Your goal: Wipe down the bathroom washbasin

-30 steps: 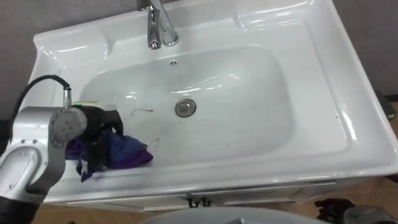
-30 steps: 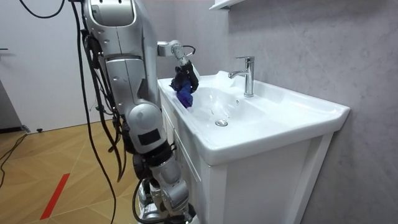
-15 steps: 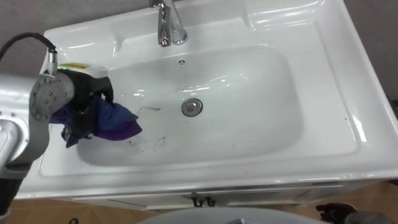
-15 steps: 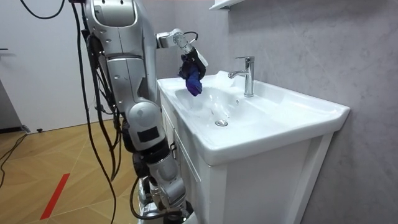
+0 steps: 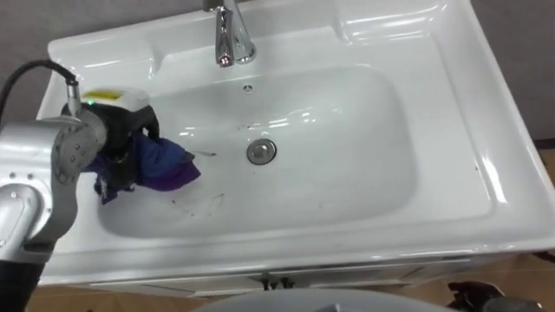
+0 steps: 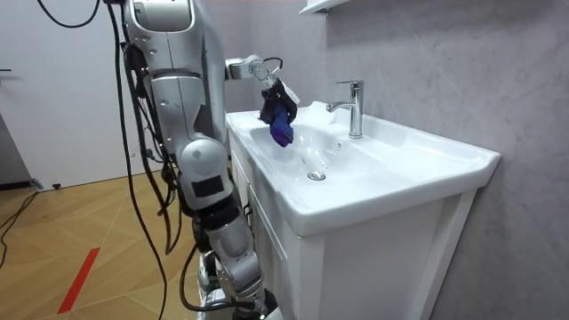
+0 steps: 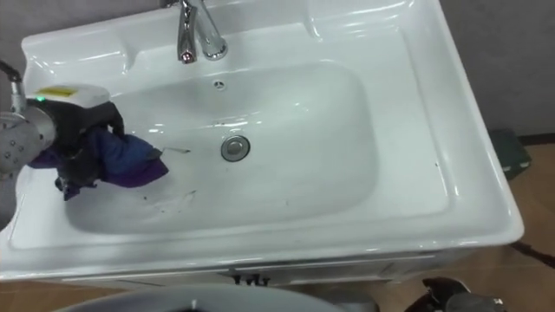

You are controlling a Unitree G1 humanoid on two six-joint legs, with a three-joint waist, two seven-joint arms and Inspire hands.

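The white basin (image 5: 347, 173) lies below me, with its drain (image 5: 261, 152) in the middle of the bowl. My left hand (image 5: 126, 130) hangs over the bowl's left side, fingers curled round a bunched purple-blue cloth (image 5: 160, 165). The cloth droops from the hand toward the bowl's left slope; whether it touches the surface I cannot tell. In the room view the left hand (image 6: 271, 92) holds the cloth (image 6: 281, 124) just above the basin's far end. A dark part of my right hand (image 5: 473, 295) shows at the bottom right edge, below the counter.
A chrome faucet (image 5: 230, 39) stands at the back rim, behind the drain. The basin sits on a white cabinet (image 6: 356, 267) against a grey wall. I stand at the cabinet's front on a wooden floor.
My left hand has carried the cloth from the bowl's front left corner back along the left side, lifting it and then lowering it a little.
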